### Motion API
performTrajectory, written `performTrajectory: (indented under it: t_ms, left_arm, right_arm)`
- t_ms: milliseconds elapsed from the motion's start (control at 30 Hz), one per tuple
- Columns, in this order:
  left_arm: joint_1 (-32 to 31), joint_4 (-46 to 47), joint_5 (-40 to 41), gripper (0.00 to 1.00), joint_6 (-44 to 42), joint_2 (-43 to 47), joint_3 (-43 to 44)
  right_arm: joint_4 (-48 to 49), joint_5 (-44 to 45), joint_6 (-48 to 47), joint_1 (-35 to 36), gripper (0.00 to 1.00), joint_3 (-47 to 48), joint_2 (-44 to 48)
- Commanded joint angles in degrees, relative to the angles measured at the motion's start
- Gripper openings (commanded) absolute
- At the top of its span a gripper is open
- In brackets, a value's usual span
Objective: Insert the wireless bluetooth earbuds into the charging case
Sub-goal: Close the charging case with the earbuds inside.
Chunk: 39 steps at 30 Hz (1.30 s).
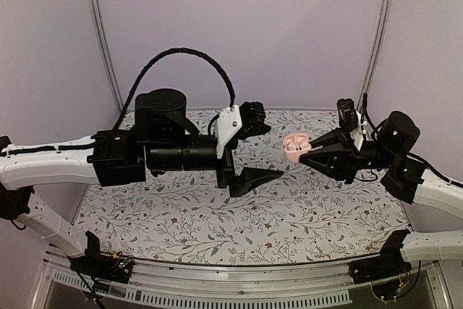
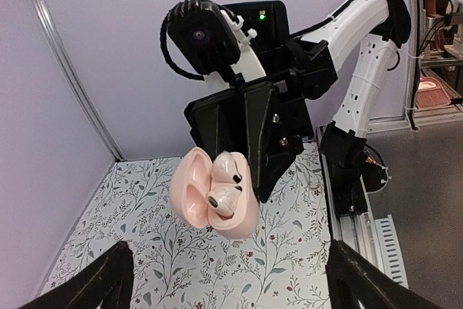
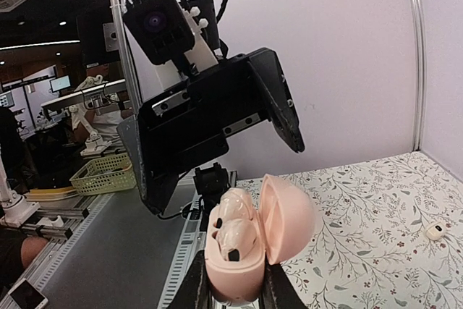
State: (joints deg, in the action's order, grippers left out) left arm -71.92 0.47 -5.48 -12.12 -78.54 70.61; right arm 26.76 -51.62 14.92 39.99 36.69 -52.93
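- My right tool (image 1: pixel 307 151) is clamped on the charging case (image 1: pixel 294 146). It holds the case in the air above the flowered surface (image 1: pixel 181 215), right at my fingertips, with the lid open.
- My left tool (image 1: pixel 273 150) stands wide with nothing between its fingers. It faces the case across a small gap and does not touch it.
- From the top view the case is a small open pink shape between my two tools, and I can see the earbuds inside it.
- The left wrist view looks straight into the open case. The earbuds (image 2: pixel 227 173) sit side by side in the body, each with a dark mark, and the lid (image 2: pixel 189 187) swings off to one side.
- The right wrist view shows what the others hide: my two fingers (image 3: pixel 278 291) pinch the base of the case from either side. Beyond the case, my left tool gapes open.
- Only the right wrist view shows a small white object (image 3: pixel 435 231) lying on the surface, well off to my right tool's right. A green basket (image 3: pixel 101 173) shows there too, past the surface's edge on the other side.
- Count: one case; two earbuds, both in the case; two tools; one small white object; one basket.
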Motion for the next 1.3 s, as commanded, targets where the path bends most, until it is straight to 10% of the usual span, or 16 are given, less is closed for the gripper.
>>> performTrajectory:
  t_ms: [0,967,1267]
  left_arm:
    - [0.6,-2.0,0.1,0.92,-1.8,-3.2,3.2]
    - [-6.0,-7.3,-3.1,0.8,-13.0,-8.0,9.4]
    - [-3.1,-2.2,0.8,0.91,-8.0,-2.9,5.1]
  right_arm:
    - [-0.3,-1.2,-0.3,-0.2,0.0,0.9,-0.2]
    - [-0.7,0.7,0.0,-0.2,0.0,0.5,-0.9]
    - [-0.9,-0.7,-0.6,-0.2,0.0,0.5,-0.8]
